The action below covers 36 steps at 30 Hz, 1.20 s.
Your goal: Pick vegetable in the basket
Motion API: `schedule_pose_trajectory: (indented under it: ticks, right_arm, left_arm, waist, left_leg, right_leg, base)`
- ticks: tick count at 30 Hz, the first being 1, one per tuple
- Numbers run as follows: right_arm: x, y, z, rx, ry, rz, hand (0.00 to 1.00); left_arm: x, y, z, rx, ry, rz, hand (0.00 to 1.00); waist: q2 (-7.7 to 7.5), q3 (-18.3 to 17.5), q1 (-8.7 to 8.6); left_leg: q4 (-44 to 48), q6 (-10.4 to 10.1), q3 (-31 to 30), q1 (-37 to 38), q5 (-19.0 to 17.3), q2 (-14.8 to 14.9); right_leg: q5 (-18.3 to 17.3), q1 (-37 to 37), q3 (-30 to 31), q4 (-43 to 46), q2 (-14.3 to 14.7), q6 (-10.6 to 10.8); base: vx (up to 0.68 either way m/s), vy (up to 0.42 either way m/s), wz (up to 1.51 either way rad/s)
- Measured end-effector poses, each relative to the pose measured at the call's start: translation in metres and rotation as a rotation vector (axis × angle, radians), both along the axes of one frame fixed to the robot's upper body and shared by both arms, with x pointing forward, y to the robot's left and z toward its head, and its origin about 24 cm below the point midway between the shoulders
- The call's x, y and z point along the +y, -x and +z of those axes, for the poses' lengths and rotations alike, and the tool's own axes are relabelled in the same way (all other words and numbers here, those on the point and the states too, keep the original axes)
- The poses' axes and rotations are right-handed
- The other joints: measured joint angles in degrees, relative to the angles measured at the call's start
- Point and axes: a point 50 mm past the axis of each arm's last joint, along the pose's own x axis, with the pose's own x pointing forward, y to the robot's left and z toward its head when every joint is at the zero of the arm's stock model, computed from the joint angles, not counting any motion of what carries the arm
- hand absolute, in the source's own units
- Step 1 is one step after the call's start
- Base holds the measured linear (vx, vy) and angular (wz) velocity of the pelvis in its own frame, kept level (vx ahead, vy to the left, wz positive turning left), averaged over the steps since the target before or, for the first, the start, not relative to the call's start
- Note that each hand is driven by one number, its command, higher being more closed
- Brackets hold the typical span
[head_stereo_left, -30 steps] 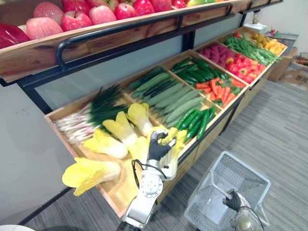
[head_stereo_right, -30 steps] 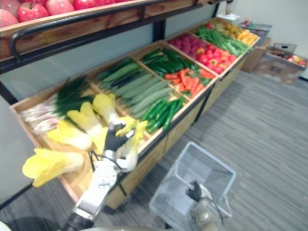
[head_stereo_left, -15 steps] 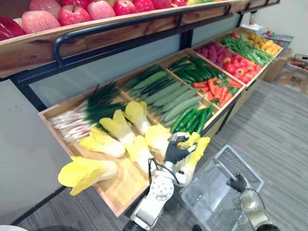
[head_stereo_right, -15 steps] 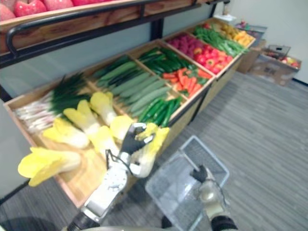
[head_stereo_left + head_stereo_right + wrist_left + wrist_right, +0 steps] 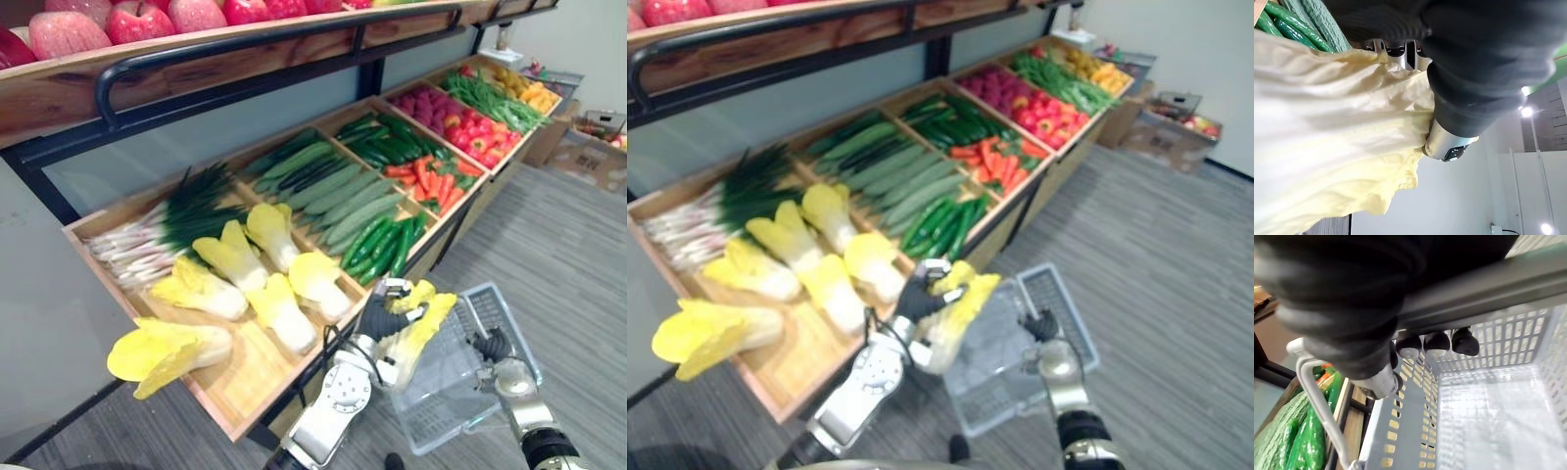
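Left eye view, stand: a sloping wooden produce stand (image 5: pixel 231 416) with compartments of spring onions, yellow-leaved cabbages, cucumbers (image 5: pixel 384 245), carrots and peppers.
Left eye view, cabbage: one cabbage (image 5: pixel 419 328) is off the stand, held in the air over the near-left rim of the basket.
Left eye view, left robot hand: the left robot hand (image 5: pixel 384 315) has its fingers curled round the cabbage's middle.
Left eye view, basket: a pale grey mesh basket (image 5: pixel 443 416), empty inside, hangs in front of the stand.
Left eye view, right robot hand: the right robot hand (image 5: pixel 494 345) grips the basket on its far-right side.
Right eye view, key relation: the basket (image 5: pixel 994 403) lies to the robot's right of and below the cabbage (image 5: pixel 962 311). The cabbage's long axis runs from its pale stem near the wrist up to its yellow leaf tips, which point toward the basket. The left robot hand is the carrying one.
Left wrist view, grasp: creamy leaves (image 5: pixel 1327 147) press against the palm, with a dark finger (image 5: pixel 1448 141) wrapped over them.
Right wrist view, grasp: dark fingertips (image 5: pixel 1437 342) are hooked under the grey handle (image 5: pixel 1498 286), with the basket floor bare beneath.
Writing: no label or print can be read.
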Motion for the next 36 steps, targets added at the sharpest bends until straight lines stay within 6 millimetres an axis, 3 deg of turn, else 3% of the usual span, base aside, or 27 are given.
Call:
schedule_pose_trajectory:
  ticks: [7, 13, 22, 29, 36]
  right_arm:
    - [0.002, -0.006, 0.009, -0.04, -0.028, -0.001, 1.0]
    - [0.009, -0.016, 0.029, -0.142, -0.102, 0.005, 1.0]
    - [0.026, -0.018, 0.038, -0.17, -0.232, 0.133, 1.0]
    - [0.019, -0.007, 0.042, -0.167, -0.284, 0.214, 1.0]
    - [0.027, -0.003, 0.037, -0.136, -0.295, 0.278, 1.0]
  left_arm:
    - [-0.018, 0.004, -0.014, 0.059, -0.032, -0.096, 1.0]
    - [-0.027, 0.0, -0.032, 0.078, -0.158, -0.115, 1.0]
    - [-0.023, -0.006, -0.056, 0.093, -0.33, -0.056, 1.0]
    - [-0.022, -0.006, -0.06, 0.077, -0.382, -0.051, 1.0]
    - [-0.019, -0.006, -0.066, 0.056, -0.446, -0.027, 1.0]
  waist:
    - [-0.23, 0.14, -0.2]
    - [-1.04, 0.62, -0.4]
    - [-2.43, 1.08, -2.95]
    - [-2.62, 1.02, -3.26]
    - [-2.63, 1.0, -3.27]
  left_leg:
    - [-0.02, 0.0, 0.07, 0.01, 0.0, 0.05]
    - [0.01, 0.0, 1.17, 0.15, 0.0, 0.11]
    - [-0.07, -0.12, 1.84, 0.65, -0.1, 0.21]
    - [-0.01, -0.26, 2.4, 1.07, -0.31, 0.35]
    - [-0.08, -0.34, 3.01, 1.52, -0.37, 0.51]
  right_leg:
    - [0.0, -0.04, 0.08, 0.03, 0.08, 0.0]
    - [0.0, -0.87, 1.18, 0.6, 0.32, 0.0]
    - [0.01, -0.82, 1.8, 0.6, 0.49, 0.0]
    - [0.0, -0.76, 2.21, 0.63, 0.66, 0.0]
    - [0.0, -0.76, 2.69, 0.63, 0.88, 0.0]
  base:
    - [0.0, 0.0, 0.0]
    - [0.0, -0.012, -0.08]
    - [0.01, -0.008, -0.04]
    - [0.01, -0.01, -0.04]
    - [0.0, -0.008, -0.04]
